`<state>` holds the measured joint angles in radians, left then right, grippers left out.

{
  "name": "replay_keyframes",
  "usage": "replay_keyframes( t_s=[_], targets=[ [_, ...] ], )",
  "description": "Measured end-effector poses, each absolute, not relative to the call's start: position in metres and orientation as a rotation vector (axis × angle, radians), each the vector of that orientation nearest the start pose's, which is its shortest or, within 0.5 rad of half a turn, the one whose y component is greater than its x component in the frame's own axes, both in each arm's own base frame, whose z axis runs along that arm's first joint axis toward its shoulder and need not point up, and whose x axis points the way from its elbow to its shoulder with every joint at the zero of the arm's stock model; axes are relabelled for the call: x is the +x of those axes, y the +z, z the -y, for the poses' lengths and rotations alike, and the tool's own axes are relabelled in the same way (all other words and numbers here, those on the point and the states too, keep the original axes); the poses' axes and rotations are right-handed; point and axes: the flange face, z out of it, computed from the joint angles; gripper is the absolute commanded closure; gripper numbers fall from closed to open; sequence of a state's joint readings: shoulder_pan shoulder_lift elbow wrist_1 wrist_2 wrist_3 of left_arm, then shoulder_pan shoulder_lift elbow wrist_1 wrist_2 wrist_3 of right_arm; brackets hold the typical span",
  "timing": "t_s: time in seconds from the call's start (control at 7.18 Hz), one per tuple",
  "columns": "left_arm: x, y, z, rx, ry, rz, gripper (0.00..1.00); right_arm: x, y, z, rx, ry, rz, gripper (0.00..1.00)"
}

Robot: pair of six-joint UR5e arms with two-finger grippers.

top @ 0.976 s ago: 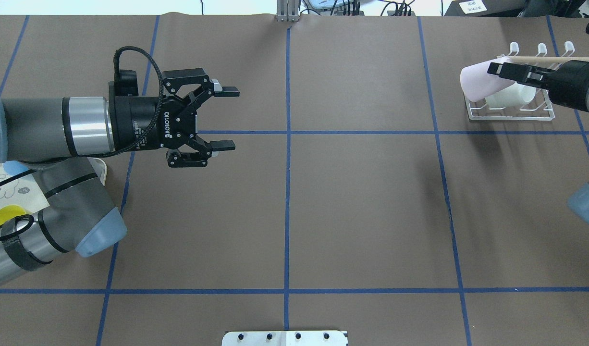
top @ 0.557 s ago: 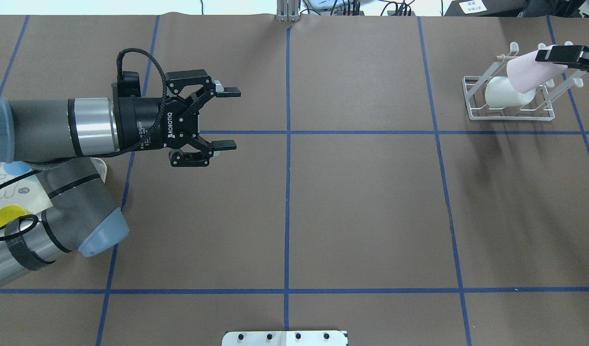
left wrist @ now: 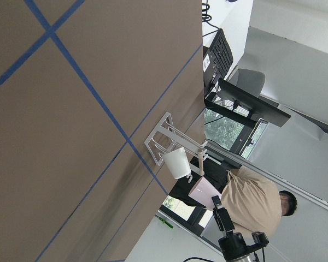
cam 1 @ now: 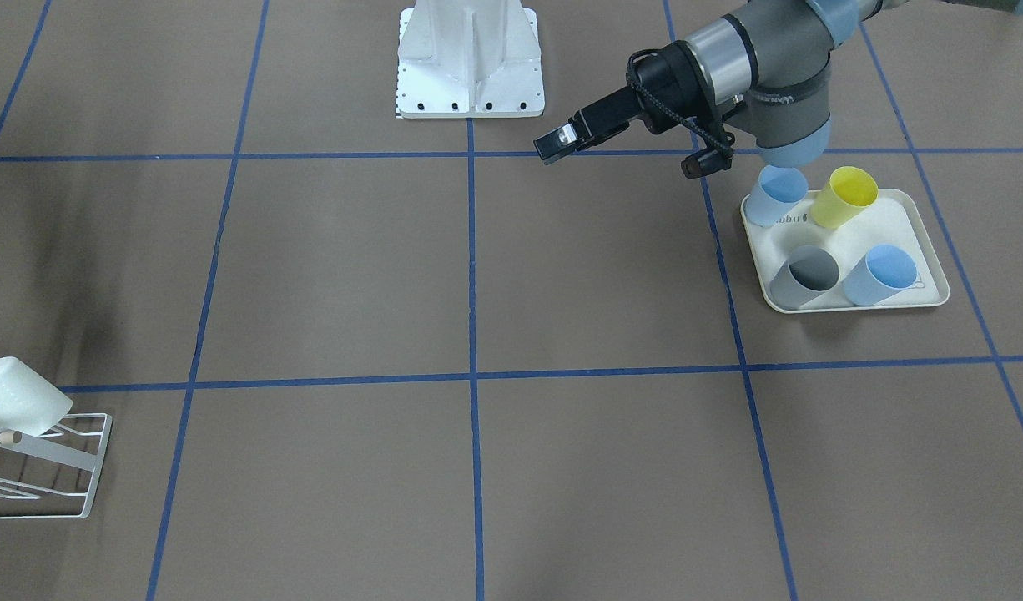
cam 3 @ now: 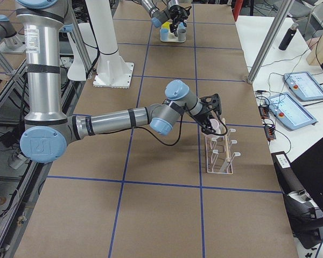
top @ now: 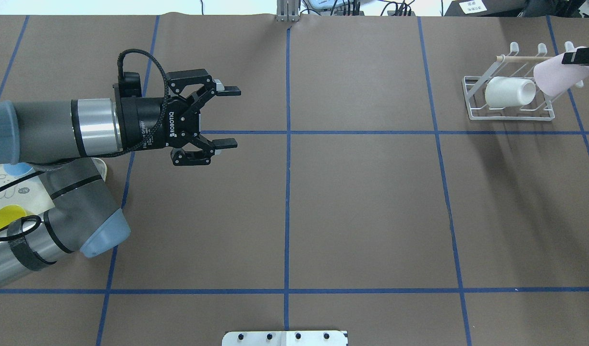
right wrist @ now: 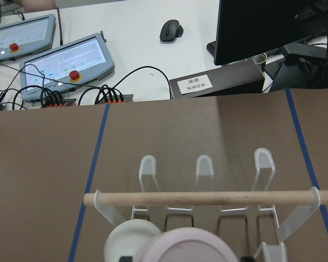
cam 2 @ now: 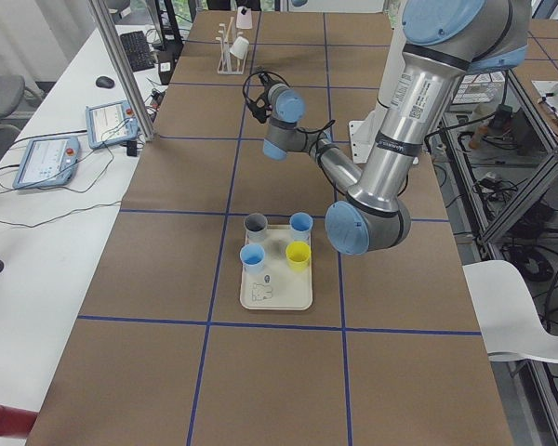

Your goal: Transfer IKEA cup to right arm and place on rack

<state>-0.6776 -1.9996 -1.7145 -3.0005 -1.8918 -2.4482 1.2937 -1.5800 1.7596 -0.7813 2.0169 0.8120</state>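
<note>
My right gripper (top: 574, 59) is shut on a pale pink cup (top: 554, 77), held tilted over the right end of the white wire rack (top: 472, 113) at the far right. The right wrist view shows the pink cup (right wrist: 188, 248) low in frame, just short of the wooden dowel (right wrist: 208, 197). A white cup (top: 508, 92) lies in the rack. My left gripper (top: 227, 117) is open and empty, hovering left of centre. In the exterior right view the right gripper (cam 3: 210, 115) sits at the rack's (cam 3: 220, 156) far end.
A cream tray (cam 1: 854, 307) by the left arm holds a yellow cup (cam 1: 845, 196), a grey cup (cam 1: 803, 275) and two light-blue cups (cam 1: 879, 274). The robot's white base (cam 1: 470, 58) stands at the table's edge. Blue tape lines cross the brown table.
The right gripper has carried the pink cup from the rack's left end across to its right end. The left gripper has barely shifted and stays open.
</note>
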Motion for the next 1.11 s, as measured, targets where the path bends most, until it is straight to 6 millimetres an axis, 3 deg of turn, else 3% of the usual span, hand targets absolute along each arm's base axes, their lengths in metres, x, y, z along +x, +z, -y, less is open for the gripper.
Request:
replay_keyframes(
  t_s=[1.11],
  targets=[
    [0.367, 0.206, 0.423, -0.417, -0.677, -2.004, 0.0, -0.076, 0.513, 0.552, 0.572, 0.265, 0.77, 1.0]
  ],
)
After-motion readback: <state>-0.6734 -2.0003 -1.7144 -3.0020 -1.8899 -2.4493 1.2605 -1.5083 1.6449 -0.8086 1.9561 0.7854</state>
